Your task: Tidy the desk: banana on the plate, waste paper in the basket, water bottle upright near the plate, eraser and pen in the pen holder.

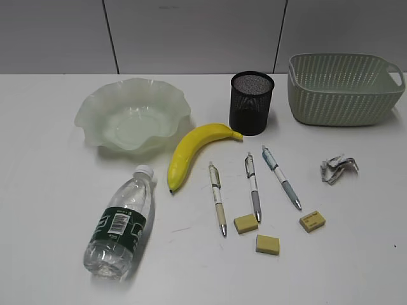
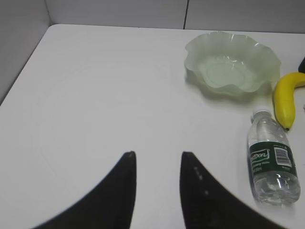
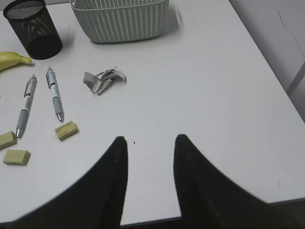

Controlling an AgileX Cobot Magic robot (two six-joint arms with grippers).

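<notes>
The banana (image 1: pixel 191 151) lies on the desk (image 1: pixel 57 190) between the pale-green plate (image 1: pixel 132 114) and the black pen holder (image 1: pixel 251 101). The water bottle (image 1: pixel 122 222) lies on its side at the front left. Three pens (image 1: pixel 217 197) (image 1: pixel 253 186) (image 1: pixel 280 176) and three erasers (image 1: pixel 245 223) (image 1: pixel 267 244) (image 1: pixel 312 220) lie in the middle. The waste paper (image 1: pixel 338 168) lies below the basket (image 1: pixel 343 88). My left gripper (image 2: pixel 157 155) is open and empty, left of the bottle (image 2: pixel 272 160). My right gripper (image 3: pixel 148 139) is open and empty near the desk's front edge, below the paper (image 3: pixel 102 79).
The desk's right edge (image 3: pixel 267 62) and front edge (image 3: pixel 209 214) show in the right wrist view, its left edge (image 2: pixel 24 67) in the left wrist view. A grey panelled wall (image 1: pixel 191 32) stands behind the desk. Neither gripper shows in the exterior view.
</notes>
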